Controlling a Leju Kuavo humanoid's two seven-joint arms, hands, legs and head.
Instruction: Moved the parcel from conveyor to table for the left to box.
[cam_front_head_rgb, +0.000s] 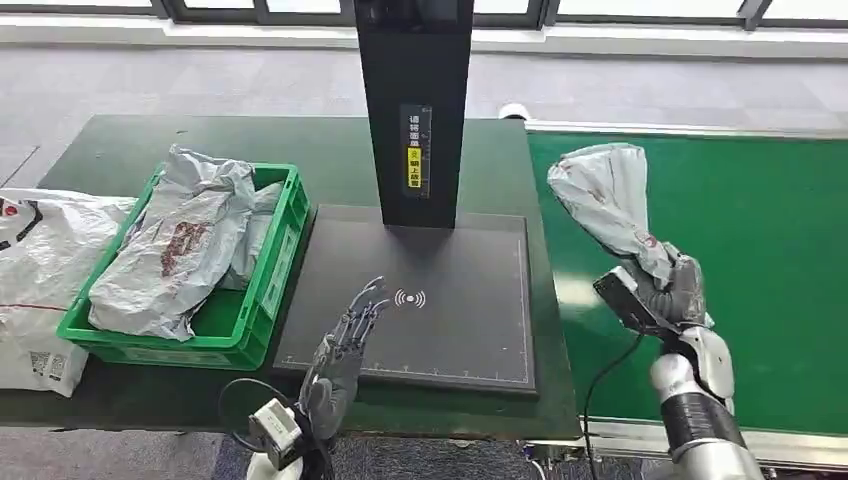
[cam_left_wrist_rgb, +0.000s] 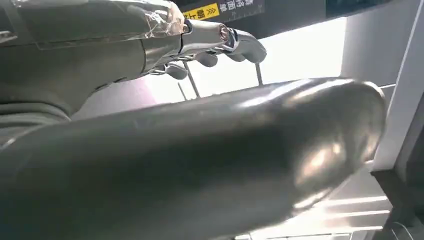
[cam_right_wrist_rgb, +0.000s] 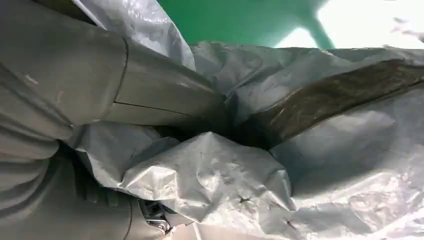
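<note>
Right hand (cam_front_head_rgb: 672, 292) fingers largely buried in the crumpled near end of the grey parcel (cam_front_head_rgb: 610, 200); printing on the parcel too small to read. Black post (cam_front_head_rgb: 415, 100) cut off by the far edge of the head view, its yellow label (cam_front_head_rgb: 415, 165) illegible, and white bag (cam_front_head_rgb: 35, 290) at far left cropped by the picture's left edge. Left hand (cam_left_wrist_rgb: 200, 150) thumb a close blur across the left wrist view, concealing most of what lies behind.
</note>
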